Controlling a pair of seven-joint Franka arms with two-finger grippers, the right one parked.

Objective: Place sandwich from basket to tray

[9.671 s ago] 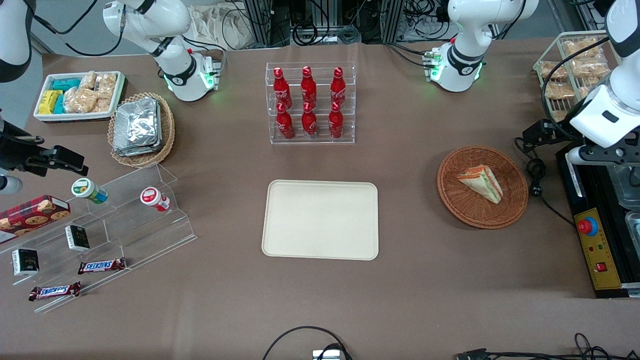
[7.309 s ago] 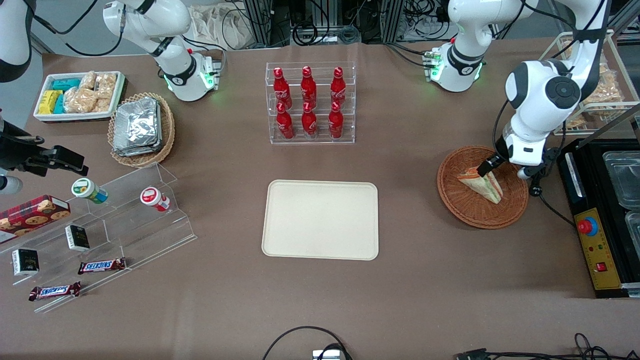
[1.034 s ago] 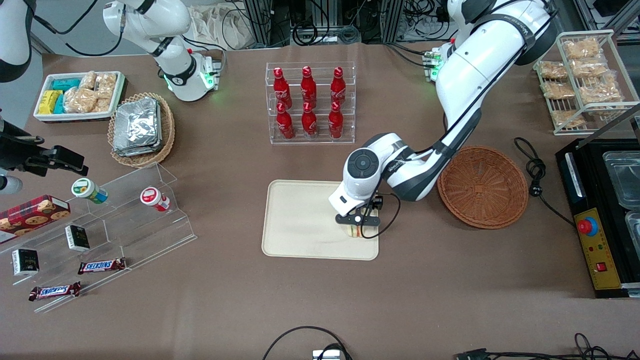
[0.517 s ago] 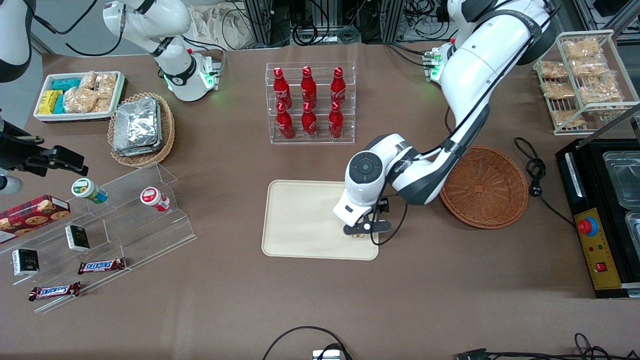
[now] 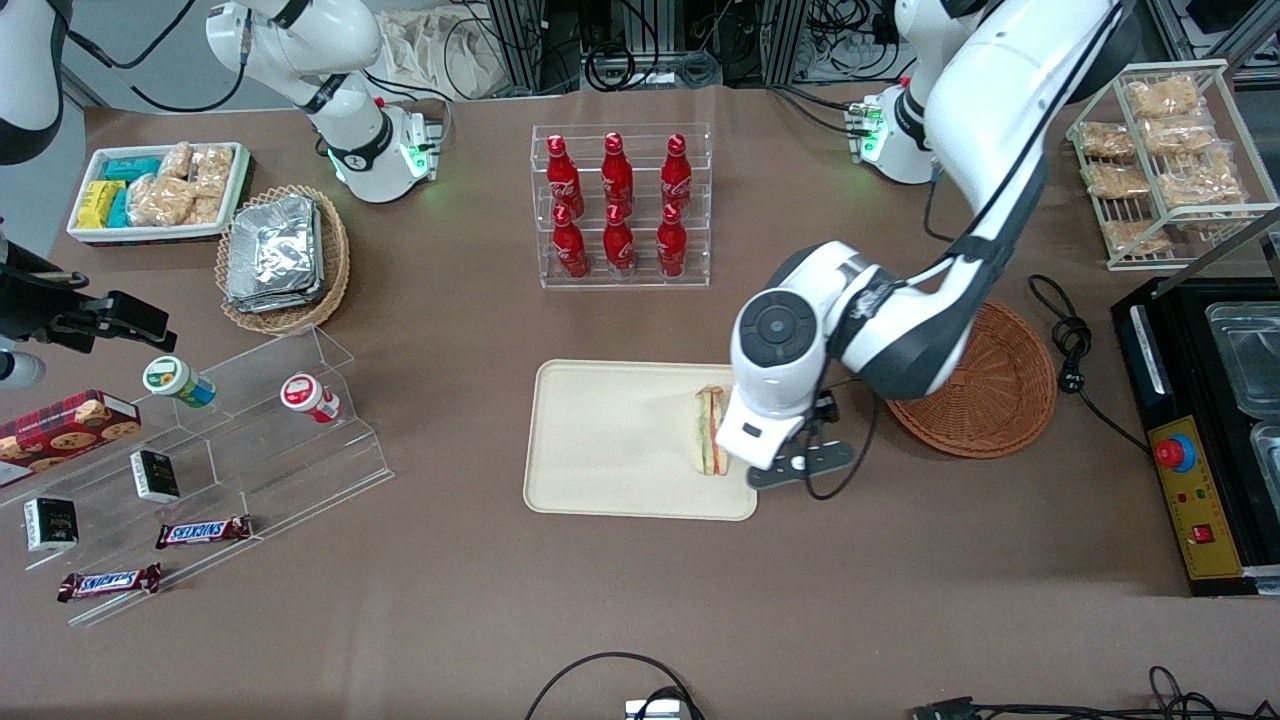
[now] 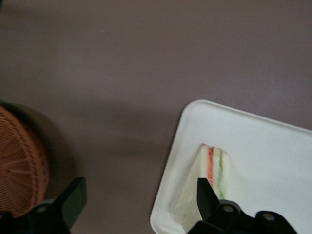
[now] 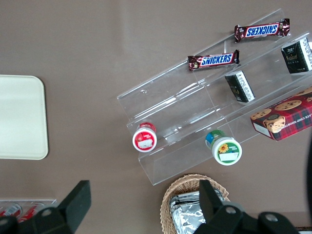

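1. Left wrist view shows my gripper (image 6: 139,202) with its two black fingers (image 6: 207,197) spread wide apart and nothing between them; it hangs above the brown tablecloth (image 6: 122,73), just beside the corner of the tray (image 6: 273,146).
2. The sandwich (image 6: 210,187) is on the tray, near that rounded corner, and I do not touch it. In the front view it stands on its edge, so the filling layers face up (image 5: 710,430), close to the tray's (image 5: 620,440) short side that is nearest to the basket (image 5: 1005,400).
3. I judge the placing as done, because the basket looks empty and the sandwich rests inside the low rim.
4. About handling: I think the sandwich is light and soft. The pale bread will squash under a strong squeeze, and the clear wrap is probably a little slippery.
5. If I must take it again, I would close on the two flat bread faces, near the thick middle of the wedge, not on the thin tip, and with only gentle pressure.
6. Materials: the tray is smooth, cream-coloured and rigid, with a rounded corner; the basket is reddish-brown woven wicker, round and shallow; the tablecloth is matte and plain.
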